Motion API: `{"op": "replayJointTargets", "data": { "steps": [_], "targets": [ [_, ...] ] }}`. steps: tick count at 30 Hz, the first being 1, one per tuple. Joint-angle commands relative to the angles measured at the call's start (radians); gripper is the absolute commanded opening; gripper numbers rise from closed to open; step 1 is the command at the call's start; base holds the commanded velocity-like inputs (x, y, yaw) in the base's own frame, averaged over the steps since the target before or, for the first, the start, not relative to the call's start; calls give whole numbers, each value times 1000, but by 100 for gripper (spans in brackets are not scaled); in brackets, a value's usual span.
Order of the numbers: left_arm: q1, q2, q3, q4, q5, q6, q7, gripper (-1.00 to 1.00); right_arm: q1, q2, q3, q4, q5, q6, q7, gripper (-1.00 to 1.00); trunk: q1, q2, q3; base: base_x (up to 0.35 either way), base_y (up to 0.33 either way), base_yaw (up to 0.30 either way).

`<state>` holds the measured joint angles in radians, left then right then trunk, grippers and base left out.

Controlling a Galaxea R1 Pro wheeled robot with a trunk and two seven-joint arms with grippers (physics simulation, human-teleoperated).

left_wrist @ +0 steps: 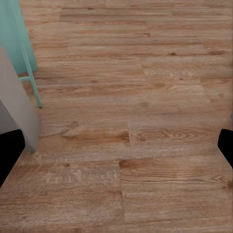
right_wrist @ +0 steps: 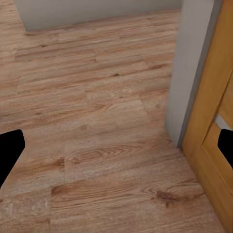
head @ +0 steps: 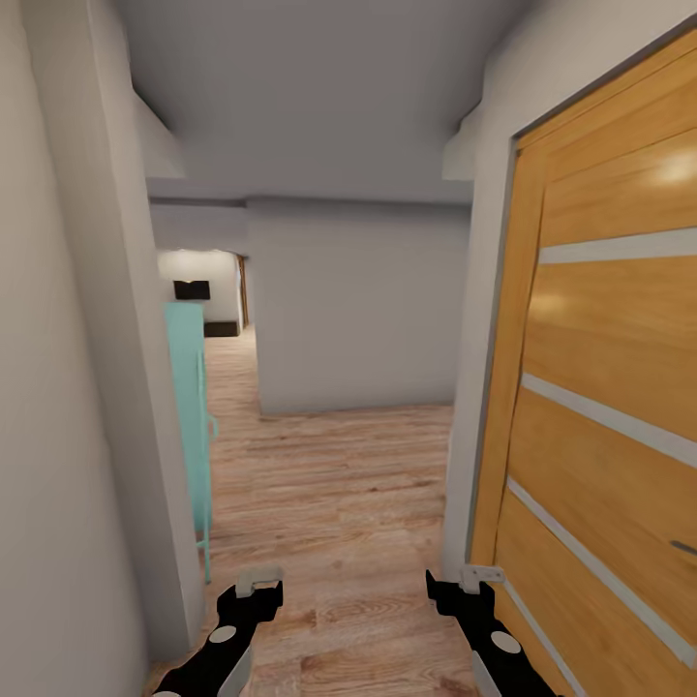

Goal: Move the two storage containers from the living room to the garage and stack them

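Down a narrow hallway is where I am right now, light wood plank floor (head: 339, 503) under me and running ahead to a plain grey wall (head: 353, 310) that blocks the way straight on. No writing, labels or brands anywhere that I can read.

Edges first: on my right there's a wooden slatted door (head: 610, 407), orange-brown with pale strips across it, standing just beside my right gripper (head: 463, 581). Its grey frame post (right_wrist: 191, 68) meets the floor close by in the right wrist view. On my left a white wall corner (head: 136, 387) comes close, and just past it stands a teal folded ironing board with thin legs, one leg (left_wrist: 30, 77) near the wall corner in the left wrist view.

Open room: the planks between the ironing board and the door frame are bare, and the passage bends left past the ironing board toward a lit room further back.

My left gripper (head: 257, 586) and the right one both sit low at the front, holding nothing, fingers spread wide in the wrist views. The 2 storage containers aren't anywhere I can see.
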<state>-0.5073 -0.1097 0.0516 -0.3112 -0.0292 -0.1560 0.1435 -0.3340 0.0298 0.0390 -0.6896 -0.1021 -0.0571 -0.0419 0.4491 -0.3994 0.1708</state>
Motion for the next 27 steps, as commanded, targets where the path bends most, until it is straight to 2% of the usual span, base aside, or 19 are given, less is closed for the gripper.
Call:
{"op": "replayJointTargets", "data": {
  "steps": [1, 27],
  "targets": [
    [0, -1, 5, 1, -3, -4, 1, 100, 0, -1, 4, 1, -11, -4, -4, 100, 1, -1, 0, 326, 0, 0],
    [0, -1, 4, 1, -4, 0, -1, 100, 0, -1, 5, 5, -11, -4, -4, 100, 1, -1, 0, 326, 0, 0]
  ]
}}
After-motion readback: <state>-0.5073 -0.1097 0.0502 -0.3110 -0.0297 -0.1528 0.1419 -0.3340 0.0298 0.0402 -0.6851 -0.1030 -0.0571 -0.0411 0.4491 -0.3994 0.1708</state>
